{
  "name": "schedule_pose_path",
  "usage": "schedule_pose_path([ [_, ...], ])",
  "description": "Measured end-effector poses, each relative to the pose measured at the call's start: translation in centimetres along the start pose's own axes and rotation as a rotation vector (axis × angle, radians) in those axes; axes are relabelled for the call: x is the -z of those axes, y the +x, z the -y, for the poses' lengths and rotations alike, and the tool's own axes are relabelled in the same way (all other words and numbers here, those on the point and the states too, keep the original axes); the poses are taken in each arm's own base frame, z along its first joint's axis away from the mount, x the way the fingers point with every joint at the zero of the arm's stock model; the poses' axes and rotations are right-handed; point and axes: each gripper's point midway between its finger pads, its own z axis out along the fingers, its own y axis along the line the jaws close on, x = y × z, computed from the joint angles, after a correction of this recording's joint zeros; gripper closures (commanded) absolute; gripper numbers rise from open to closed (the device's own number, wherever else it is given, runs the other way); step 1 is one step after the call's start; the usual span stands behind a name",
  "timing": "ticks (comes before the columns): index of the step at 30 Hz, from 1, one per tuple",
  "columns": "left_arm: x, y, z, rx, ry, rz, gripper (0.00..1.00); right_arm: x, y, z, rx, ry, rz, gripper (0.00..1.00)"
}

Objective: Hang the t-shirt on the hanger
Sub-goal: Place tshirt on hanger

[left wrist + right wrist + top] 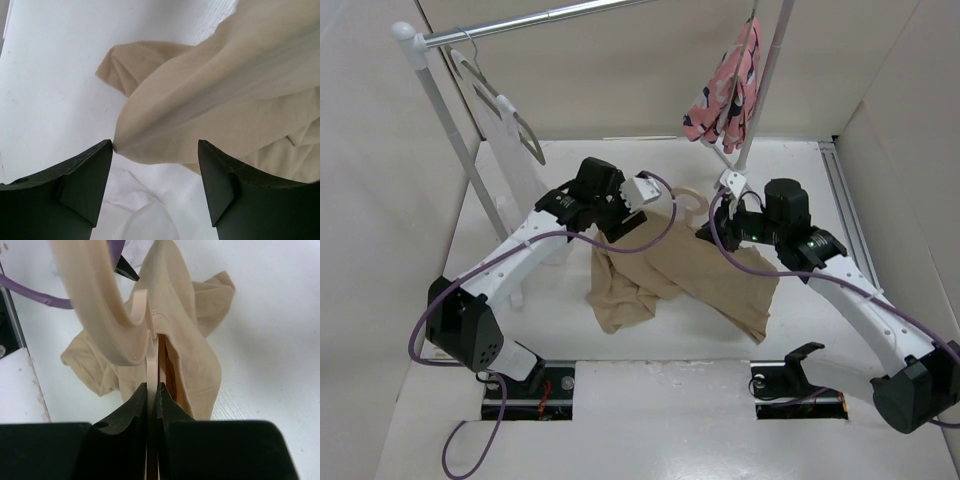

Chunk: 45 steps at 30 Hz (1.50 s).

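Note:
The tan t-shirt (680, 278) lies crumpled on the white table between the two arms, its upper part lifted. The pale wood-coloured hanger (95, 310) sits inside the shirt's neck, with its thick hook sticking out (693, 197). My right gripper (153, 386) is shut on the hanger's thin edge just below the hook, and shirt fabric (195, 355) drapes down both sides. In the top view the right gripper (713, 226) is at the shirt's upper right. My left gripper (155, 150) stands open close to a hanging fold of the t-shirt (225, 90), with nothing between its fingers (90, 175).
A clothes rack with a silver rail (530, 22) spans the back. A white garment on a thin dark hanger (505, 125) hangs at its left, a pink patterned garment (725, 90) at its right. Purple cables trail along both arms. White walls enclose the table.

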Motion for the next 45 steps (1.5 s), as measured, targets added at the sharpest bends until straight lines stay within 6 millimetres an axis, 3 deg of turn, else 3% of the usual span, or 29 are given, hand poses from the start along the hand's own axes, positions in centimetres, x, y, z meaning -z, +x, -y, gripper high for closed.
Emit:
schedule_pose_path([
  [8,-0.4,1.2,-1.7,0.087,-0.144,-0.050,0.34,1.5,-1.5,-0.2,-0.008,0.047,0.050,1.00],
  [14,1.9,-1.5,-2.0,0.155,-0.161,0.099,0.31,1.8,-1.5,0.7,-0.043,0.104,0.049,1.00],
  [18,4.8,-3.7,-0.5,0.182,-0.112,0.246,0.28,2.0,-1.9,1.3,-0.064,0.138,0.055,1.00],
  [20,5.1,-4.0,0.3,0.214,-0.078,0.275,0.28,2.2,-2.7,1.3,-0.067,0.150,0.069,1.00],
  [24,3.3,-2.9,2.5,0.323,0.016,0.255,0.21,2.9,-5.9,1.2,-0.061,0.183,0.131,1.00],
  [26,2.3,-2.2,3.6,0.383,0.054,0.242,0.00,3.4,-7.6,0.7,-0.050,0.185,0.167,1.00],
  [29,1.3,-2.0,4.7,0.470,0.097,0.264,0.00,3.9,-10.0,-0.3,-0.037,0.178,0.216,1.00],
  [33,0.8,-3.4,5.4,0.530,0.153,0.348,0.00,4.3,-12.5,-2.0,-0.022,0.156,0.267,1.00],
  [38,1.2,-6.3,6.5,0.500,0.229,0.480,0.00,4.3,-13.5,-3.1,-0.036,0.143,0.289,1.00],
  [40,1.4,-7.6,6.9,0.474,0.254,0.540,0.08,4.1,-13.4,-3.2,-0.050,0.144,0.288,1.00],
  [41,1.6,-8.1,7.1,0.466,0.268,0.566,0.31,4.0,-13.4,-3.2,-0.057,0.142,0.286,1.00],
  [42,1.7,-8.5,7.2,0.465,0.276,0.589,0.47,3.9,-13.3,-3.2,-0.065,0.143,0.284,1.00],
  [44,1.7,-8.9,7.2,0.457,0.286,0.624,0.87,3.7,-13.2,-3.1,-0.077,0.148,0.280,1.00],
  [45,1.7,-9.0,7.2,0.452,0.286,0.637,1.00,3.7,-13.2,-3.0,-0.082,0.154,0.280,1.00],
])
